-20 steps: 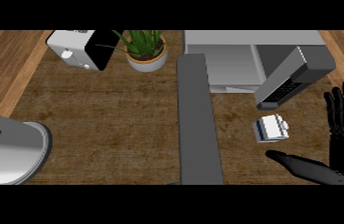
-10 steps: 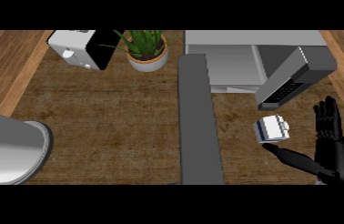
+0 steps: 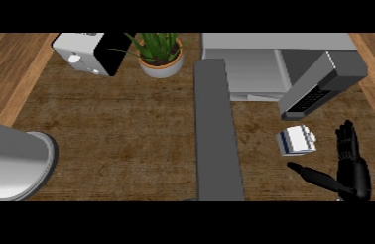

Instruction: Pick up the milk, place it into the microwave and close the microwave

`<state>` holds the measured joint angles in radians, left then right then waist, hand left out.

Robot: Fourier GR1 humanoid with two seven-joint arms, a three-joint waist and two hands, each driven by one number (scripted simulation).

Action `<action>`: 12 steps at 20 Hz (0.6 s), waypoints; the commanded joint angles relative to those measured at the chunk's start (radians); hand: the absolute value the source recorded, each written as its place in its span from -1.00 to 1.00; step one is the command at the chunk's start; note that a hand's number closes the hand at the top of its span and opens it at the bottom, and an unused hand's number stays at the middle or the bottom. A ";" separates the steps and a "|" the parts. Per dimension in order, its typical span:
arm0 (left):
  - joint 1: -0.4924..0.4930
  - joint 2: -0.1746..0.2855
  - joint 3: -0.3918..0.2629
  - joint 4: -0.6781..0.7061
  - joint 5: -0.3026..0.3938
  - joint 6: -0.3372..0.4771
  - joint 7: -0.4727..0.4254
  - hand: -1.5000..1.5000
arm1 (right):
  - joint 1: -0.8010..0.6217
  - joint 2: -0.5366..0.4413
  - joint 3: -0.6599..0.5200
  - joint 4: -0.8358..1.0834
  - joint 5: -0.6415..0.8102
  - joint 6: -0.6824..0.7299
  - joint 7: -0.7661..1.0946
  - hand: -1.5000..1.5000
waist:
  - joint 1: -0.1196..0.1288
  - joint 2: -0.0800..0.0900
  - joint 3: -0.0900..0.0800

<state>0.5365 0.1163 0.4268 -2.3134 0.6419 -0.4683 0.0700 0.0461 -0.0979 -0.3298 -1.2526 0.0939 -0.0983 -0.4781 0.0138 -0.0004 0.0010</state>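
**Right hand open beside the milk, grasp not yet made**

Here's the right hand (image 3: 354,174), low at the right edge of the head view. It's spread wide: fingers (image 3: 347,140) straight and pointing up the picture, thumb (image 3: 310,172) thrown out to the left, nothing held. The milk (image 3: 296,140) sits on the counter (image 3: 124,129) just left of those fingers and above the thumb, inside the open span of the hand. I can see a sliver of counter between carton and hand, so I'd call it near, not touching. The left hand is nowhere in view.

Up above, the microwave (image 3: 273,41) is waiting with its door (image 3: 321,85) swung out, and the control panel's lower end hangs just above the carton. That door, a long grey strip (image 3: 217,139), juts out over the counter to the left of it all, well apart from the milk.

By my reading we're on step one, the pick-up, with placing and closing both to come. The next move calls for sliding the hand left until fingers and thumb bracket the carton, then curling round it. After that, the lift must steer round the control panel to reach the opening
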 commanded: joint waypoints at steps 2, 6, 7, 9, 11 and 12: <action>0.074 -0.038 0.042 -0.063 0.077 -0.080 -0.019 -1.00 | -0.002 -0.009 -0.015 0.188 0.013 0.001 -0.176 -1.00 | 0.001 -0.001 0.000; 0.006 -0.038 0.003 -0.028 0.058 -0.045 0.009 -1.00 | -0.129 -0.099 -0.078 0.476 0.027 -0.010 -0.309 -1.00 | 0.002 0.003 0.001; 0.042 -0.042 0.051 -0.045 0.091 -0.075 -0.006 -1.00 | -0.159 -0.063 -0.059 0.502 0.037 -0.044 -0.308 -1.00 | 0.003 0.001 0.000; 0.035 0.026 0.091 -0.043 0.178 -0.053 0.043 -1.00 | -0.208 -0.106 -0.085 0.628 0.039 -0.032 -0.393 -1.00 | 0.011 0.003 0.002; 0.039 -0.027 0.069 -0.049 0.107 -0.086 0.018 -1.00 | -0.263 -0.117 -0.087 0.722 0.038 -0.026 -0.421 -1.00 | 0.008 0.003 0.001; 0.014 0.015 0.084 -0.071 0.141 -0.038 0.084 -1.00 | -0.257 -0.120 -0.084 0.720 0.032 -0.019 -0.428 -1.00 | 0.001 0.002 0.001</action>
<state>0.5563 0.1057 0.4856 -2.3089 0.6964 -0.5330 0.0883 -0.1472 -0.1899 -0.3980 -0.6793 0.1289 -0.1244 -0.8253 0.0179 0.0016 0.0018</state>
